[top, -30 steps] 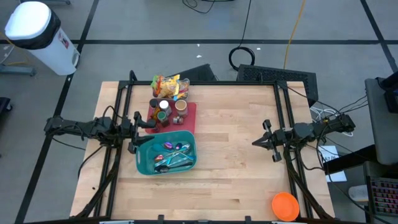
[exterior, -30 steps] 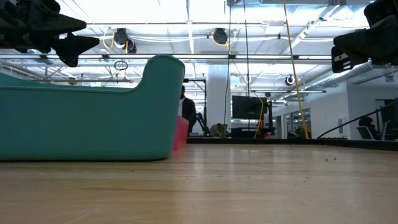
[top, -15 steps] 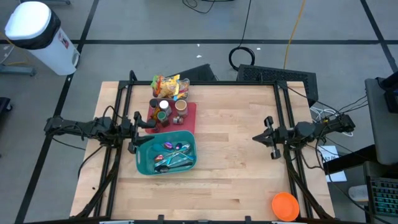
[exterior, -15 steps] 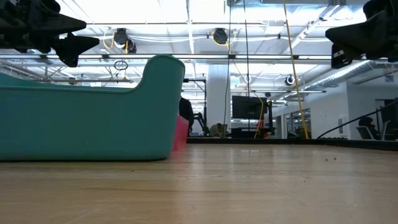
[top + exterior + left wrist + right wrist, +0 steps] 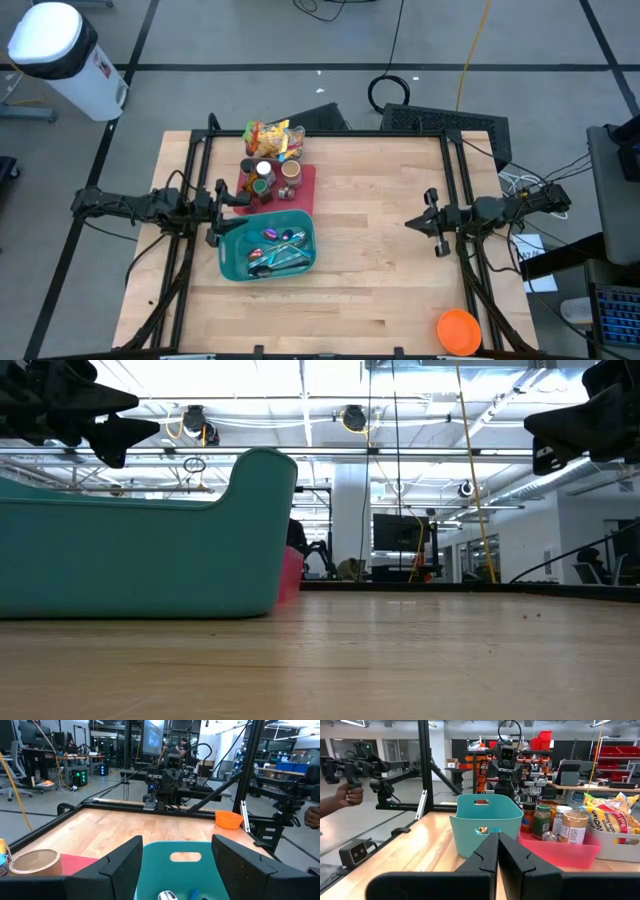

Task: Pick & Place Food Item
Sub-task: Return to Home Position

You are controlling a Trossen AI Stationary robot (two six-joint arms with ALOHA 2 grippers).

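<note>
A teal basket [image 5: 268,250] holding several spoons and utensils stands left of the table's middle. Behind it a red tray [image 5: 303,180] carries jars and bottles [image 5: 555,822]. At the far edge, snack bags [image 5: 270,135] lie in a white bin [image 5: 620,845]. My left gripper [image 5: 238,210] hovers open and level over the basket's left rim [image 5: 177,851], touching nothing. My right gripper [image 5: 410,224] hangs shut and empty above the table's right half and points at the basket [image 5: 485,822].
An orange bowl [image 5: 458,330] sits at the near right corner. Bare wood lies between the basket and my right gripper. Black frame struts [image 5: 460,180] run along both sides. A person's hand [image 5: 347,795] with a device shows beyond the table.
</note>
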